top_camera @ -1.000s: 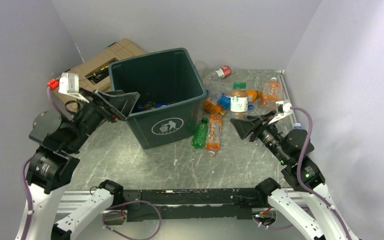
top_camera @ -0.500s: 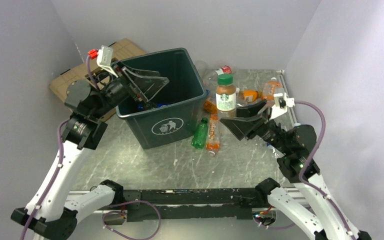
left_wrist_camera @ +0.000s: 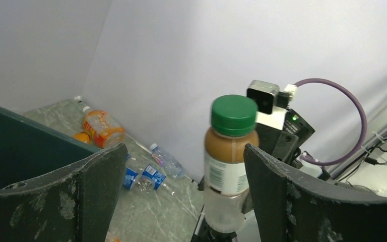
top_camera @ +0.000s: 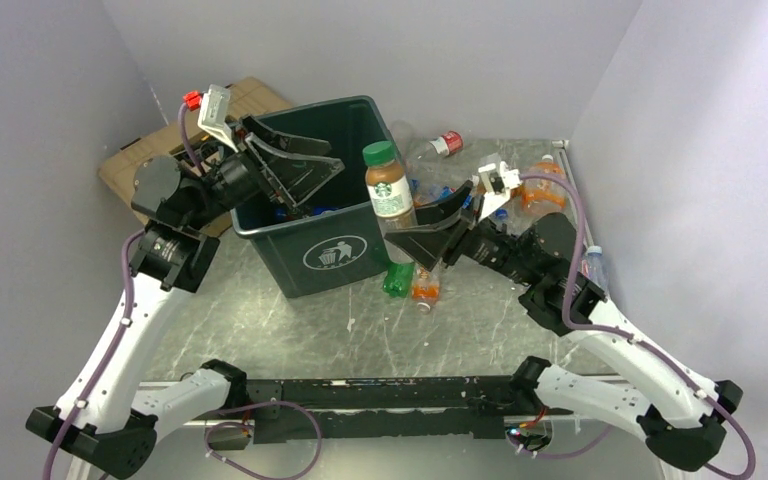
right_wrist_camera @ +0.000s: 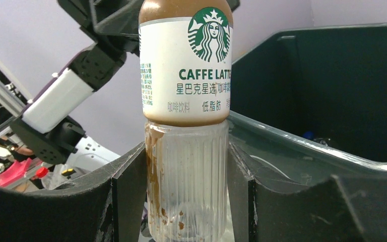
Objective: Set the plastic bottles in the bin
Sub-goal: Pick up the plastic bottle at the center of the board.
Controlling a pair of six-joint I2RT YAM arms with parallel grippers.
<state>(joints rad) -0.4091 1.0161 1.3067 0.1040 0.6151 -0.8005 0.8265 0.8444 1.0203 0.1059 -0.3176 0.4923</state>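
Change since 0.5 s ago: the right gripper [top_camera: 407, 232] has carried the latte bottle [top_camera: 387, 190] toward 9 o'clock, from well clear of the bin [top_camera: 290, 270] to just beside its 3 o'clock rim. At 1.0 s ago that bottle was already held above the table [top_camera: 290, 340]. It is now upright, green cap up, off the table. Both fingers press the ribbed clear base from either side, with no gap in the right wrist view. Whether the base is past the rim, cannot tell. The left gripper [top_camera: 317, 165] sits about where it was 0.5 s ago, above the bin's 9 o'clock half, fingers spread wide with nothing between them. At 1.0 s ago it was outside the bin at 9 o'clock. Count, top view: one bin, one bottle held, at least five bottles plain on the table. The green bottle [top_camera: 397, 277] and orange-labelled bottle [top_camera: 422, 290] lie side by side at the bin's 4 o'clock. The red-capped clear bottle [top_camera: 438, 146] is at 1 o'clock and the orange bottle [top_camera: 540, 192] is at far 3 o'clock. The right arm hides more; the left wrist view shows blue-labelled crushed bottles [left_wrist_camera: 143, 177] and a small clear bottle [left_wrist_camera: 165, 160]. Blue-labelled items [top_camera: 300, 212] lie inside the bin, number unreadable. One tan case [top_camera: 255, 98] lies at the bin's 10 o'clock.
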